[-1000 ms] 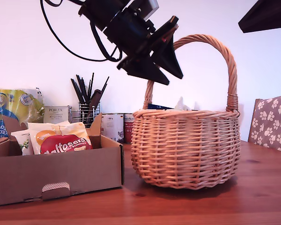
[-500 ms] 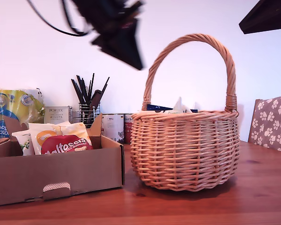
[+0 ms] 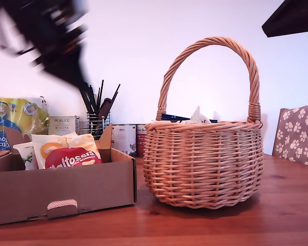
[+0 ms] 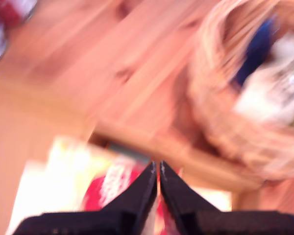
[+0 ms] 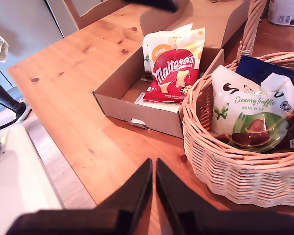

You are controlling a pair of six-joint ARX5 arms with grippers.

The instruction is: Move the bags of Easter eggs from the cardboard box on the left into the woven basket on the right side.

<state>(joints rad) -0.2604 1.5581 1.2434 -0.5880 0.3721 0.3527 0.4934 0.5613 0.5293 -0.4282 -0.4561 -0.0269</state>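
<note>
A red-and-cream Maltesers bag [image 3: 66,152] is propped upright in the cardboard box [image 3: 61,192] at the exterior view's left, on the wooden desk [image 3: 277,205]. In the woven basket [image 3: 203,164] beside it, a white Creamy Truffle bag [image 5: 247,115] is seen lying against a dark blue bag [image 5: 267,71]. My first end effector [image 4: 158,171] is seen blurred above the box with jaws together and empty; my second end effector [image 5: 153,169] is likewise pressed together, empty, above the desk.

Kitchen towel pack [image 3: 10,123], Porlex carton [image 3: 61,124], utensil holder [image 3: 96,123], tins [image 3: 124,137].
</note>
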